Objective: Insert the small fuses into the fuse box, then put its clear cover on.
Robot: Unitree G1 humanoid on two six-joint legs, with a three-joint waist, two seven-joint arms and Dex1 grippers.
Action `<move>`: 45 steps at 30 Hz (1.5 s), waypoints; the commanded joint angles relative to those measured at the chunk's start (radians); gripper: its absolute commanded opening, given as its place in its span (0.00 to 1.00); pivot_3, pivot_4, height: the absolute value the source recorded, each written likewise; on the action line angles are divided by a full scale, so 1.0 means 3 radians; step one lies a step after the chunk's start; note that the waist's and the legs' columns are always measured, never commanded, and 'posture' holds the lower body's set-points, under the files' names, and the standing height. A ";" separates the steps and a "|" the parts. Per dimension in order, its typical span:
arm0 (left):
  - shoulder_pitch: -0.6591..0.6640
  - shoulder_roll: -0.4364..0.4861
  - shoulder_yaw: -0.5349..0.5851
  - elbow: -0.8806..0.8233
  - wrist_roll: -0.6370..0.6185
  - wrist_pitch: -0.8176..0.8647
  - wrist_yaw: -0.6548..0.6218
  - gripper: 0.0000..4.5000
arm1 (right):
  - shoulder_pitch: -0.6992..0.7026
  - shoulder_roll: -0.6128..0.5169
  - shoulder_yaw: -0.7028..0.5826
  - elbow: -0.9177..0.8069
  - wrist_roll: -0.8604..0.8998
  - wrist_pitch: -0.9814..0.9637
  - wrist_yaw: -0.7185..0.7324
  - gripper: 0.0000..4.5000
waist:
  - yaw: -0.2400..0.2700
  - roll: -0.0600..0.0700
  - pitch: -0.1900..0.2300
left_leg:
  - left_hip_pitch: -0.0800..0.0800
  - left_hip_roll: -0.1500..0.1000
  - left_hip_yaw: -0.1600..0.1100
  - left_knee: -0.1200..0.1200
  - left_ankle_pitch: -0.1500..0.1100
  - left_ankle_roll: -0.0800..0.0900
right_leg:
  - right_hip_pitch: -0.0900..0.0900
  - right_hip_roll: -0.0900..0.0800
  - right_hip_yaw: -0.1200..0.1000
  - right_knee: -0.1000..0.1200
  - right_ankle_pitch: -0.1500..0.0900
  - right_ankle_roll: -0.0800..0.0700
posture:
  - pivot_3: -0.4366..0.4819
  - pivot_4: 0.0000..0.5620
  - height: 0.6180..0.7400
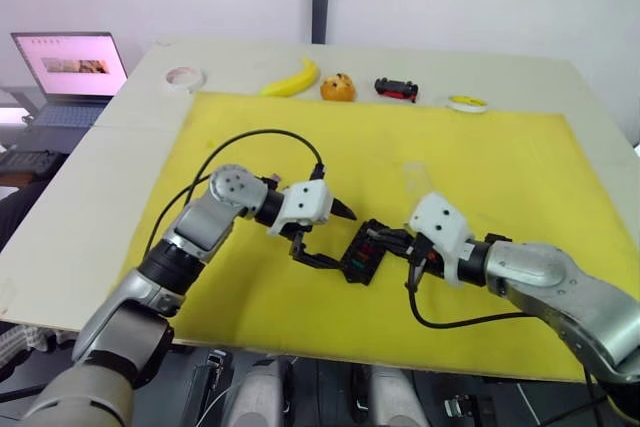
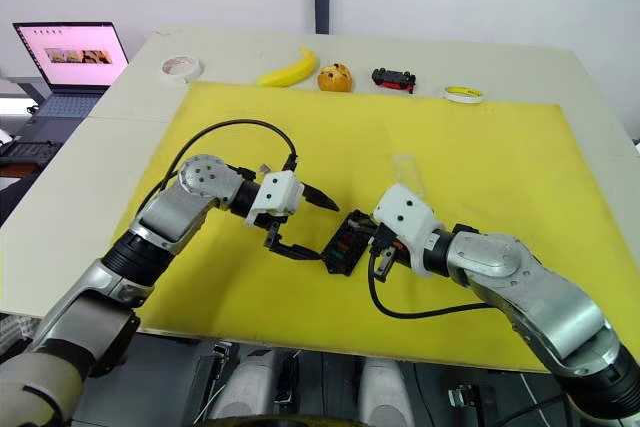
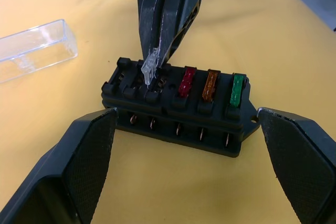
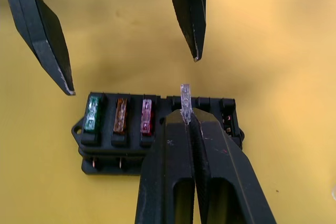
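Note:
The black fuse box (image 3: 178, 116) lies on the yellow mat (image 1: 480, 157), with a red fuse (image 3: 187, 80), an orange-brown fuse (image 3: 211, 84) and a green fuse (image 3: 238, 88) standing in neighbouring slots. My right gripper (image 4: 190, 118) is shut on a clear fuse (image 4: 185, 97), whose tip is at a slot beside the red one. My left gripper (image 1: 333, 236) is open, with one finger towards each end of the box and not touching it. The clear cover (image 3: 34, 48) lies on the mat a short way behind the box.
Along the table's far edge lie a white tape roll (image 1: 185, 78), a banana (image 1: 292, 79), a muffin (image 1: 338, 87), a black-and-red toy car (image 1: 396, 89) and a yellow tape roll (image 1: 467, 103). A laptop (image 1: 70, 72) stands off the far left corner.

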 commanded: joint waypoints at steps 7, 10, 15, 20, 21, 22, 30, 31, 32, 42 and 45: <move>0.0006 -0.0040 0.0085 -0.0020 0.0058 -0.0089 0.0012 0.99 | -0.0021 0.0042 -0.0010 -0.0081 -0.0177 0.0047 0.0098 0.00 | -0.0001 0.0000 0.0000 | 0.0006 0.0000 0.0000 0.0001 0.0000 0.0000 | 0.0004 0.0000 0.0000 0.0005 0.0000 0.0000 | 0.48 0.27 1.00; 0.0005 -0.0045 0.0086 -0.0013 0.0056 -0.0091 0.0006 0.99 | -0.0032 0.0072 -0.0013 -0.0064 -0.0217 0.0061 0.0081 0.00 | -0.0001 0.0000 0.0000 | 0.0006 0.0000 0.0000 0.0001 0.0000 0.0000 | 0.0004 0.0000 0.0000 0.0006 0.0000 0.0000 | 0.48 0.27 1.00; 0.0017 -0.0048 0.0075 -0.0028 0.0058 -0.0098 -0.0005 0.99 | -0.0078 0.0124 -0.0127 -0.0132 -0.0122 0.0170 0.0107 0.00 | -0.0002 0.0000 0.0000 | 0.0007 0.0000 0.0000 0.0003 0.0001 -0.0001 | 0.0004 0.0000 0.0000 0.0010 0.0000 0.0000 | 0.48 0.27 1.00; 0.0023 -0.0063 0.0079 -0.0031 0.0060 -0.0115 0.0012 0.99 | -0.0189 0.0151 -0.0202 -0.0183 -0.0057 0.0330 0.0111 0.00 | -0.0002 0.0000 0.0000 | 0.0007 0.0000 -0.0001 0.0003 0.0001 -0.0001 | 0.0004 0.0000 0.0000 0.0012 0.0000 0.0000 | 0.48 0.27 1.00; 0.0024 -0.0067 0.0078 -0.0032 0.0061 -0.0118 0.0018 0.99 | -0.0201 0.0153 -0.0199 -0.0187 -0.0061 0.0348 0.0112 0.00 | -0.0002 0.0000 0.0000 | 0.0007 0.0000 -0.0001 0.0003 0.0001 -0.0001 | 0.0004 0.0000 0.0000 0.0013 0.0000 0.0000 | 0.48 0.27 1.00; 0.0025 -0.0070 0.0078 -0.0035 0.0063 -0.0119 0.0022 0.99 | -0.0207 0.0153 -0.0194 -0.0191 -0.0066 0.0364 0.0115 0.00 | 0.0000 0.0000 -0.0001 | 0.0007 0.0000 -0.0001 0.0003 0.0001 -0.0001 | 0.0004 0.0000 0.0000 0.0013 0.0000 0.0000 | 0.48 0.27 1.00; 0.0034 -0.0072 0.0083 -0.0057 0.0063 -0.0109 0.0031 0.99 | -0.0184 0.0138 -0.0117 -0.0174 -0.0162 0.0372 0.0147 0.00 | -0.0002 0.0000 -0.0001 | 0.0008 -0.0001 -0.0001 0.0004 0.0001 -0.0001 | 0.0004 0.0001 0.0000 0.0016 0.0001 0.0001 | 0.48 0.27 1.00; 0.0035 -0.0069 0.0084 -0.0063 0.0062 -0.0106 0.0032 0.99 | -0.0182 0.0145 -0.0112 -0.0174 -0.0166 0.0377 0.0148 0.00 | -0.0002 0.0000 -0.0001 | 0.0008 -0.0001 -0.0001 0.0004 0.0001 -0.0001 | 0.0004 0.0000 0.0000 0.0016 0.0000 0.0001 | 0.48 0.27 1.00; 0.0036 -0.0067 0.0085 -0.0067 0.0061 -0.0104 0.0032 0.99 | -0.0181 0.0150 -0.0110 -0.0174 -0.0169 0.0380 0.0149 0.00 | -0.0002 0.0000 -0.0001 | 0.0008 -0.0001 -0.0001 0.0004 0.0001 -0.0001 | 0.0004 0.0000 0.0000 0.0017 0.0001 0.0001 | 0.48 0.27 1.00; 0.0035 -0.0068 0.0077 -0.0073 0.0068 -0.0103 0.0030 0.99 | -0.0181 0.0183 -0.0049 -0.0157 -0.0233 0.0370 0.0141 0.00 | -0.0002 0.0001 -0.0001 | 0.0008 -0.0001 -0.0001 0.0006 0.0001 -0.0001 | 0.0004 0.0001 0.0000 0.0019 0.0001 0.0001 | 0.48 0.27 1.00; 0.0027 -0.0080 0.0072 -0.0058 0.0077 -0.0108 0.0037 0.99 | -0.0171 0.0192 -0.0044 -0.0160 -0.0253 0.0371 0.0150 0.00 | -0.0002 0.0000 -0.0001 | 0.0008 -0.0001 -0.0001 0.0006 0.0001 -0.0001 | 0.0004 0.0001 0.0000 0.0019 0.0001 0.0001 | 0.48 0.27 1.00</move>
